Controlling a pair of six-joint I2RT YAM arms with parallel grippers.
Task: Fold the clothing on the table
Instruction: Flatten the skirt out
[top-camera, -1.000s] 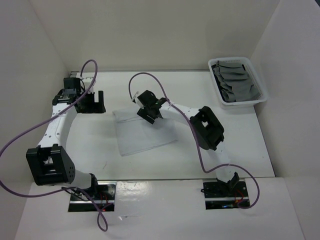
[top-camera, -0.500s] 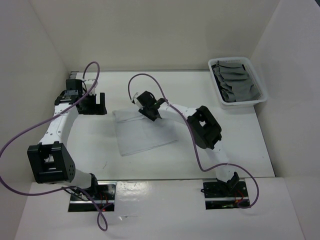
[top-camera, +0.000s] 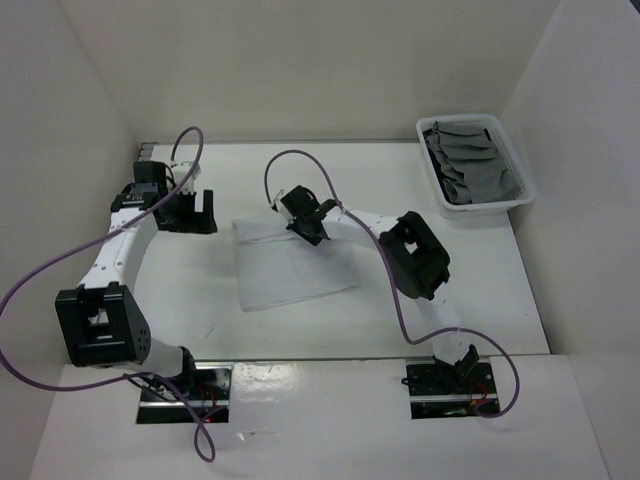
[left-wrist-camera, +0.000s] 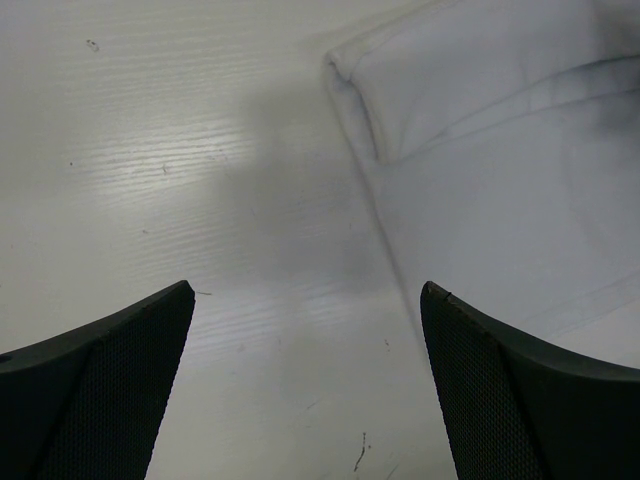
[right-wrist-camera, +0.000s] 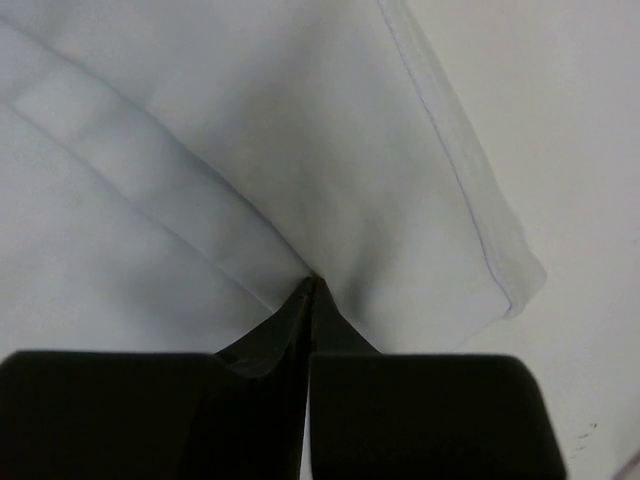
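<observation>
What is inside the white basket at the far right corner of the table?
Inside the white basket lie grey cloths, piled in overlapping layers. They fill it almost completely, so its bottom and anything under them cannot be seen.

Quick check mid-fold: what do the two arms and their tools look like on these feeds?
Both are built alike. The left arm and right arm have white links joined by boxy black joint housings, and a purple cable runs in loose loops along each. The left tool and right tool are black, each with two flat fingers whose inner faces carry a fine mesh texture.
</observation>
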